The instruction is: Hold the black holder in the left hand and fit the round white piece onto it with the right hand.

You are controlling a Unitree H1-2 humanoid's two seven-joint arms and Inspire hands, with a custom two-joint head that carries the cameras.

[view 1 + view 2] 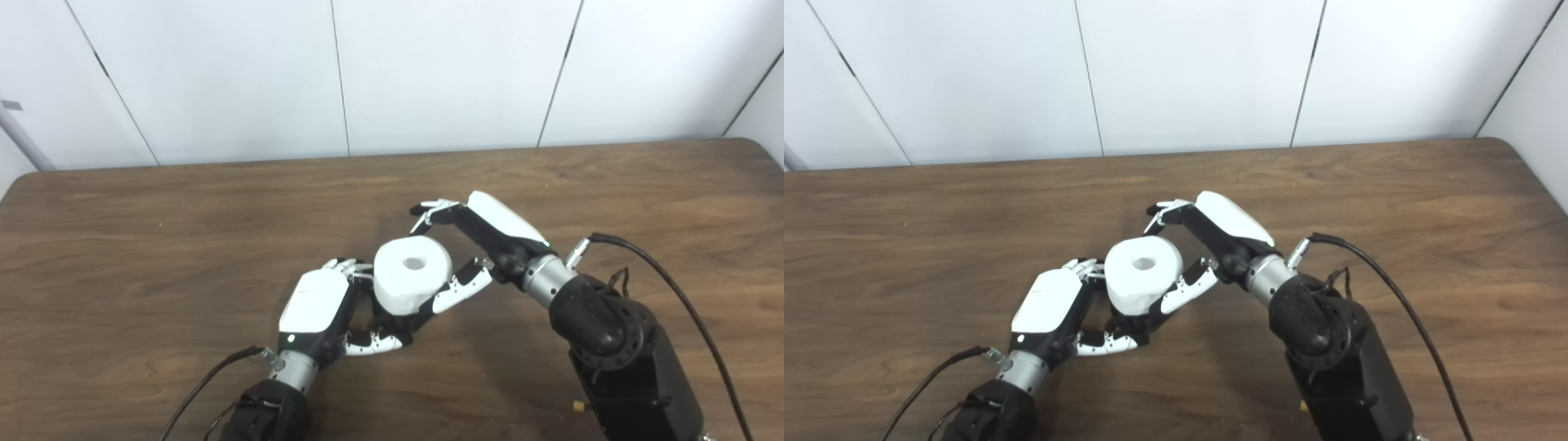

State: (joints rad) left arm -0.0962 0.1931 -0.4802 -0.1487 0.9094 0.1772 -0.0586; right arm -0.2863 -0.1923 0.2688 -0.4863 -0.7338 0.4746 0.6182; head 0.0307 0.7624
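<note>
White and cylindrical, with a round hole in its top face, the round white piece (411, 274) sits near the middle of the brown wood-grain surface (153, 233), raised a little off it and tilted slightly toward the near left. Below it only a small dark part of the black holder (384, 321) shows, and how the piece seats on it is hidden, so whether it is fully fitted cannot be told. The left robot hand (327, 309), white-backed with black and white fingers, comes in from the near left and is wrapped around the holder: its fingers (348, 266) curl behind the piece on the left side and its thumb lies along the near side, just beneath the piece. The right robot hand (1206, 245) comes in from the near right on a bulky black forearm (1335, 361) and has its fingers spread: the upper fingers arch over the far right edge of the piece, a fingertip reaching down to its far edge, while the thumb lies against its lower right side. It holds the piece between its fingers and thumb. Black cables (674, 288) run from both wrists toward the near edge. Behind the surface stands a white panelled wall (441, 73) with thin dark seams, and at the far left a grey pole (21, 138) leans.
</note>
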